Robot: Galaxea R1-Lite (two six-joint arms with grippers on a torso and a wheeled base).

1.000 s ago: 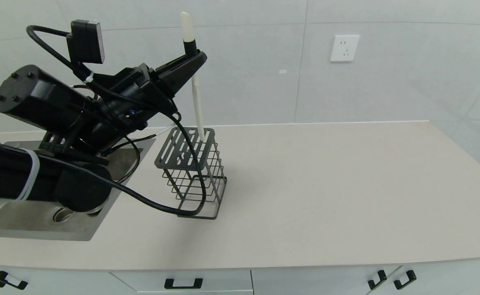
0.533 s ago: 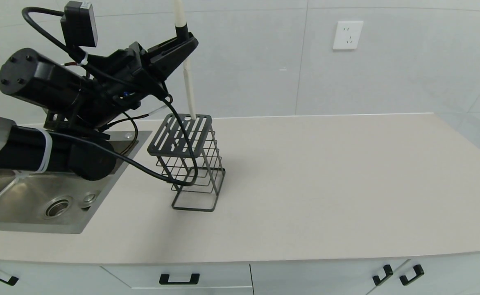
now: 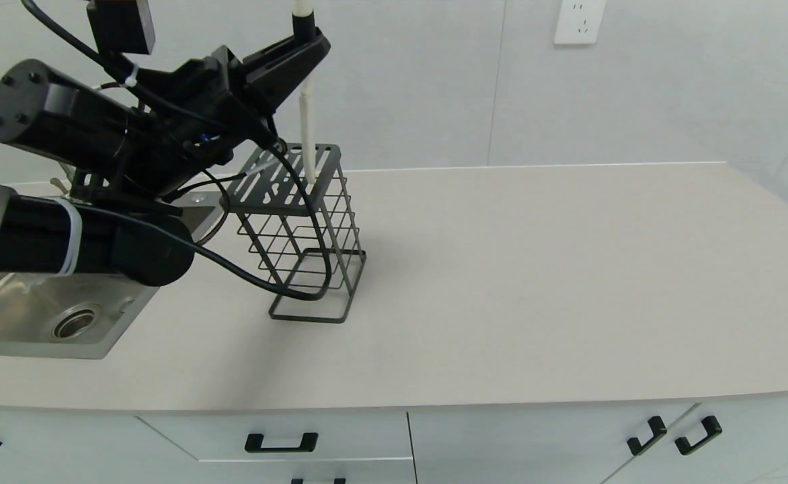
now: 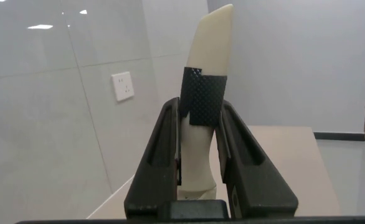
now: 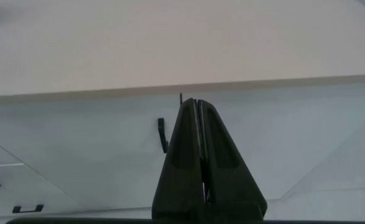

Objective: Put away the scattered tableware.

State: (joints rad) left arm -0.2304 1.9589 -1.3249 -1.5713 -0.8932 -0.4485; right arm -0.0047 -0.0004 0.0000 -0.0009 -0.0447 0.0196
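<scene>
A black wire utensil rack [image 3: 296,235] with a slotted top plate stands on the counter beside the sink. My left gripper [image 3: 303,50] hangs above its far side, shut on a long white utensil [image 3: 307,134] that has a black band on its handle. The utensil stands upright with its lower end clear of the rack's top plate. In the left wrist view the left gripper [image 4: 198,134] clamps the white utensil [image 4: 210,43] between both fingers. My right gripper [image 5: 198,109] is shut on nothing, low down in front of the cabinet fronts below the counter edge.
A steel sink [image 3: 4,306] is set into the counter on the left of the rack. The beige counter [image 3: 535,269] stretches wide to the right. A wall socket [image 3: 581,23] sits on the back wall. Drawer handles [image 3: 281,442] line the cabinet front.
The camera has moved, so the whole picture shifted upward. My left gripper still holds the utensil and has risen slightly.
</scene>
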